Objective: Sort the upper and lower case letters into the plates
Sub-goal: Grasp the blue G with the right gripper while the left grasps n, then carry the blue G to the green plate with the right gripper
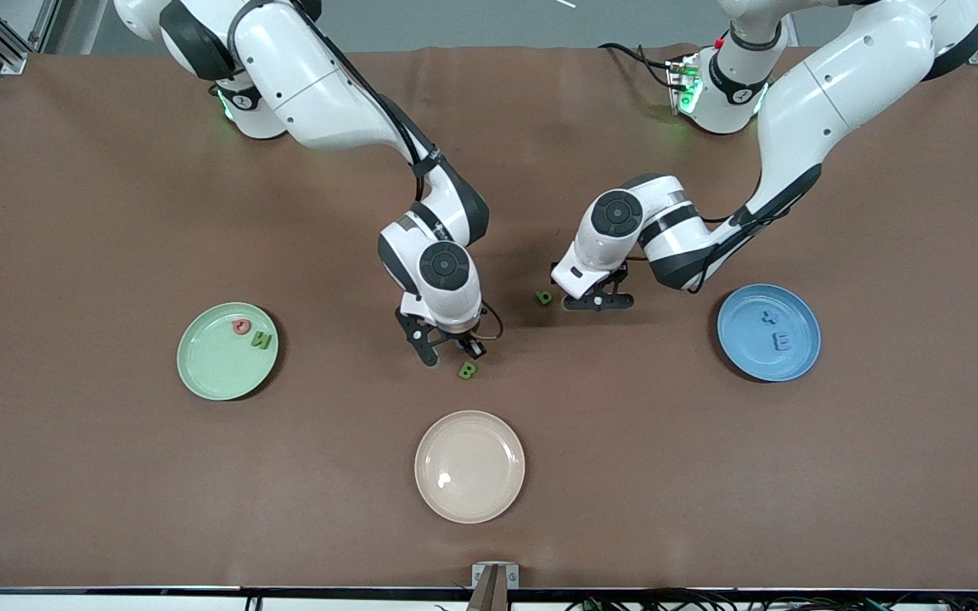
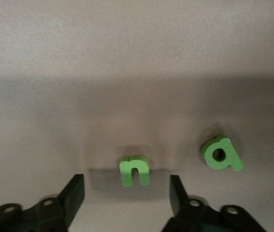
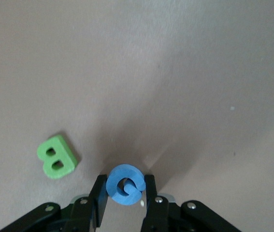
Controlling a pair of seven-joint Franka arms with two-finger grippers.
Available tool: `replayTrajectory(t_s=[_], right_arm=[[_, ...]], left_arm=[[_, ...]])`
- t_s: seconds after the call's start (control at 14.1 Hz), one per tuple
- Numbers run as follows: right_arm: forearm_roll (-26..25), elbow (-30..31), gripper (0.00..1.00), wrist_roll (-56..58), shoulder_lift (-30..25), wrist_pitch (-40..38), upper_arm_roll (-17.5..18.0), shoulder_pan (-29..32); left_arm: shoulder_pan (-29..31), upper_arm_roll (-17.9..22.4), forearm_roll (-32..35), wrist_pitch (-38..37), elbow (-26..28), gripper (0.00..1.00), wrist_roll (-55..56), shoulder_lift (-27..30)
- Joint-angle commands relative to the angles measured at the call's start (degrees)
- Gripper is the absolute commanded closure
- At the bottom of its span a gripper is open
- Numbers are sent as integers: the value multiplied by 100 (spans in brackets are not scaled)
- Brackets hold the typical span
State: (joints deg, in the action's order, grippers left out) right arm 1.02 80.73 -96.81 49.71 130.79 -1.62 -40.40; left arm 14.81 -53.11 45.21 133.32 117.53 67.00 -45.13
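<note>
— Brown table cover [image 1: 115, 475], listed from the right arm's end?

— Pale green plate [image 1: 227, 350], toward the right arm's end from the right gripper; on it a red letter [image 1: 241, 326] and a green letter [image 1: 261, 340].

— Right gripper [image 3: 125, 193]?

— Down at the cover mid-table, fingers [image 3: 99, 195] narrowed, touching both sides of a blue G [image 3: 123, 183]. A green B [image 3: 57, 156] lies just beside it, apart from the fingers.

— Next?

— Cream-white plate [image 1: 469, 466], nearer the front camera than both grippers. Green a [image 2: 221, 153] on the cover, beside the left gripper.

— Left gripper [image 2: 127, 191]?

— Low over the cover, fingers [image 2: 74, 193] wide, a green n [image 2: 134, 170] between the tips, touching neither.

— Last?

— Blue plate [image 1: 768, 332], toward the left arm's end from that gripper, holding a blue E [image 1: 782, 343] and a small dark blue piece [image 1: 767, 318], unreadable.
</note>
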Motion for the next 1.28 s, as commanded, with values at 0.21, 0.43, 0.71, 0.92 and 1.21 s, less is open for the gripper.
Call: replayTrajectory(t_s=[0.21,0.43,0.71,0.92,1.21], right_arm=[[-84,468,100,1582,-802,-809,39,910],[-84,1617,100,3030,-1777,-739,39,1577],[-84,2692,100,5210,-2693,-731,39,2710],[-84,2860,99,6618,-2782,-696,39,3484],[-76,3535,99,7588,-2747,338,39,4031]], left_arm=[[-417,353,-12,185,-125,34,402,31],[-426,380,-12,185,-142,39,402,31],[-426,389,32,185,-151,56,411,39],[-426,389,50,185,-151,68,402,48],[-417,389,59,185,-239,84,393,65]])
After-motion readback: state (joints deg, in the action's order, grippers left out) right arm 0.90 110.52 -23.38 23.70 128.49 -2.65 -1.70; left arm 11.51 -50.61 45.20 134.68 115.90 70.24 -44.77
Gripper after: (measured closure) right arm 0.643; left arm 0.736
